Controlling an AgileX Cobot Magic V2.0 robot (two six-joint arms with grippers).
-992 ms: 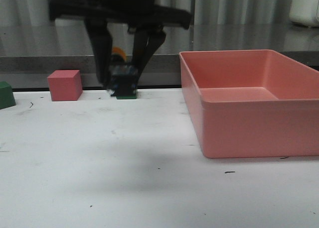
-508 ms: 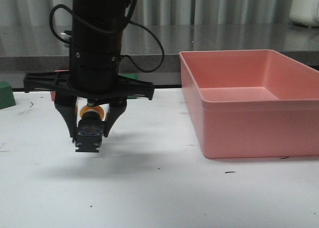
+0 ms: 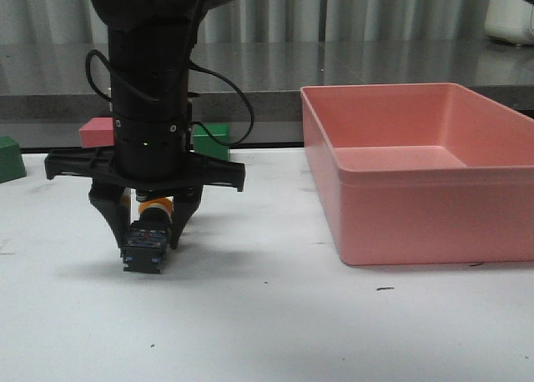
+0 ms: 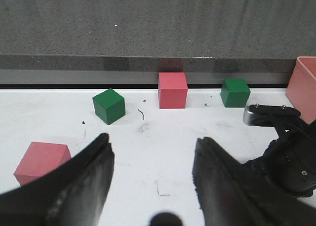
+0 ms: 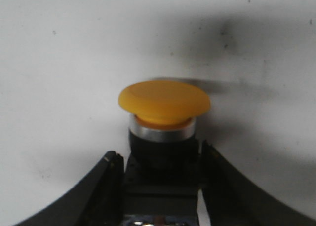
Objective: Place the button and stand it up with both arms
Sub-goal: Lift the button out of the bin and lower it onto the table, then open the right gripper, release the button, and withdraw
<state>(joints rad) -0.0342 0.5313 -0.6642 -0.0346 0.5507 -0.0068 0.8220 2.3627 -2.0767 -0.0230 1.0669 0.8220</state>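
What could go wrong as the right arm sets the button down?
The right gripper pinches only the dark base of the button, with the heavy yellow cap lying sideways toward the back, so it may tip or roll on release. The left gripper hangs open close by; the arms could bump when it reaches in.

Button — matt yellow plastic cap, shiny metal ring.

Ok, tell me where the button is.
Front view, left of centre: the button sits clamped in the right claw just above the table, left of the pink bin.
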